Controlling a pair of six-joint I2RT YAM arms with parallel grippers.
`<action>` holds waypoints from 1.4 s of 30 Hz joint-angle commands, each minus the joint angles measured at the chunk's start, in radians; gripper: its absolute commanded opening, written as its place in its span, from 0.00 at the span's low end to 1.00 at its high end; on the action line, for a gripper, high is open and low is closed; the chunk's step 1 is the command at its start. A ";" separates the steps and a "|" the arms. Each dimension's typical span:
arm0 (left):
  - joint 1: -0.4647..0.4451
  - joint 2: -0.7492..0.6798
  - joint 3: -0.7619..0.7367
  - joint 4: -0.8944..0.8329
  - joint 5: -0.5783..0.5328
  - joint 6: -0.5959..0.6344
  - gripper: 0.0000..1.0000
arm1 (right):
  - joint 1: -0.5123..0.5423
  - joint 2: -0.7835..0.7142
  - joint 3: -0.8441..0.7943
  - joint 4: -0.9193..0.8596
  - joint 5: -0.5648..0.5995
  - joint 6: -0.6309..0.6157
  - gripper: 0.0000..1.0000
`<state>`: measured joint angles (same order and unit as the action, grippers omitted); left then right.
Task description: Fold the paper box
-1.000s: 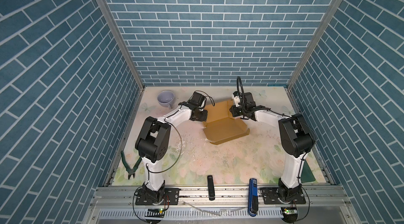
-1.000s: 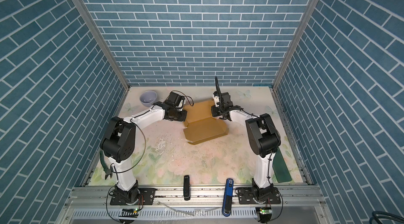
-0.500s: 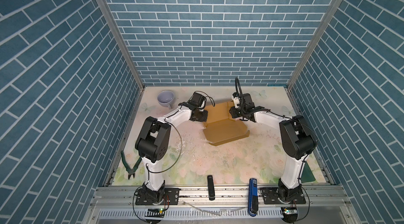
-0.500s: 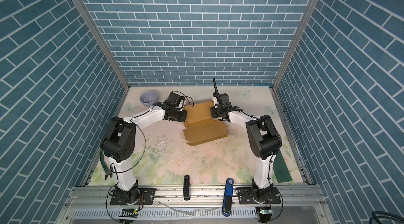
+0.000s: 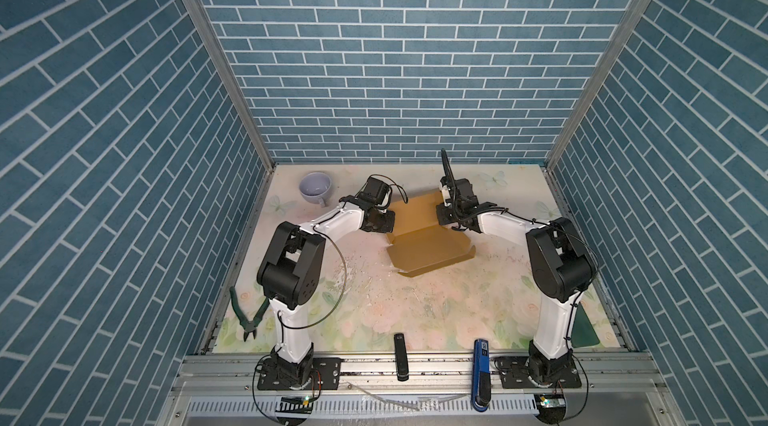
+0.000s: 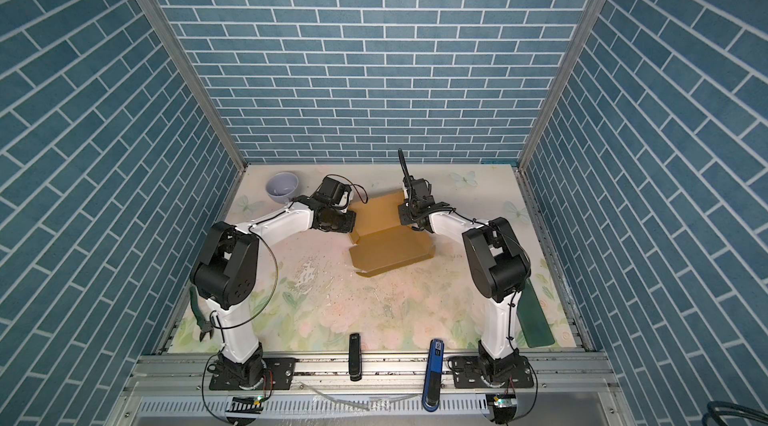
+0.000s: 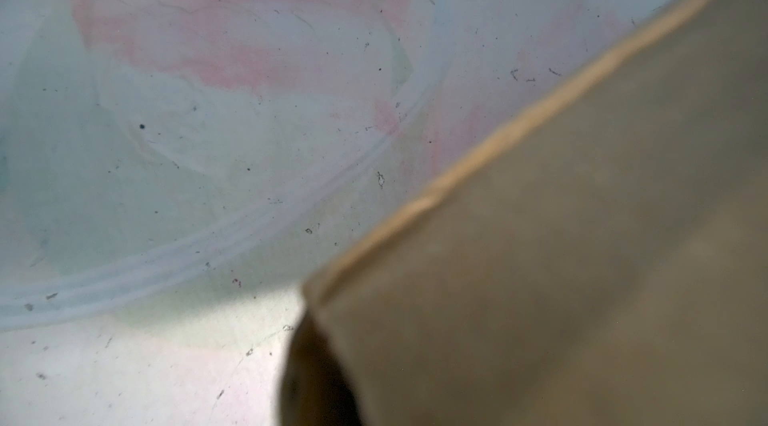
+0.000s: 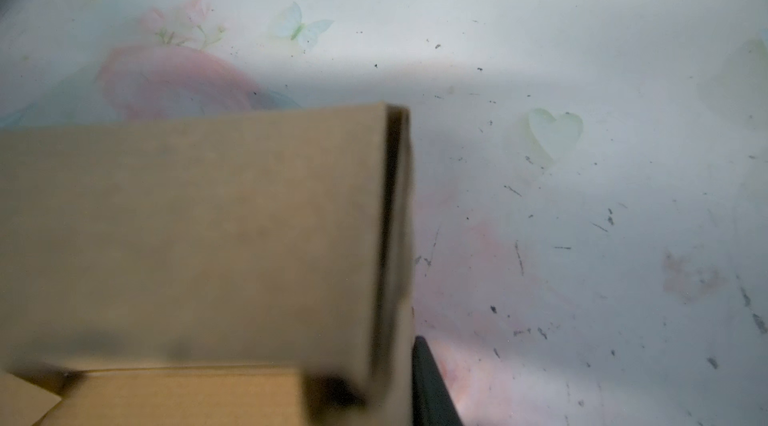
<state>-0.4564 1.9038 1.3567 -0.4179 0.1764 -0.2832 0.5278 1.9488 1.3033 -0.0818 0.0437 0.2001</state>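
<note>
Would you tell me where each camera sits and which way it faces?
Both top views: high in front, looking down toward the back wall; left arm, right arm whole, left gripper and right gripper at the paper box.
Left wrist: on the left arm, close over table and box edge; no finger shows.
Right wrist: on the right arm, facing a box flap; one finger shows.
All show the box.

White arm links (image 5: 336, 222), black joint housings (image 5: 291, 266), looping black cables (image 5: 344, 274)
</note>
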 commanded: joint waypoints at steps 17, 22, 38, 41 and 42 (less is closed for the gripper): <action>-0.019 0.041 0.080 -0.036 -0.059 -0.069 0.07 | 0.116 0.135 0.241 -0.390 0.141 0.098 0.15; -0.029 0.073 0.106 -0.064 -0.107 -0.074 0.10 | 0.129 0.155 0.269 -0.424 0.152 0.140 0.15; -0.030 0.110 0.116 -0.080 -0.139 -0.094 0.10 | 0.130 0.199 0.297 -0.422 0.198 0.252 0.19; -0.031 0.110 0.116 -0.081 -0.146 -0.097 0.10 | 0.130 0.208 0.325 -0.470 0.212 0.253 0.17; -0.030 0.109 0.116 -0.080 -0.148 -0.097 0.10 | 0.130 0.209 0.331 -0.481 0.214 0.252 0.17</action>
<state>-0.4656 1.9770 1.4555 -0.4847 0.0174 -0.3824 0.6312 2.1101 1.6001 -0.4648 0.2741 0.4038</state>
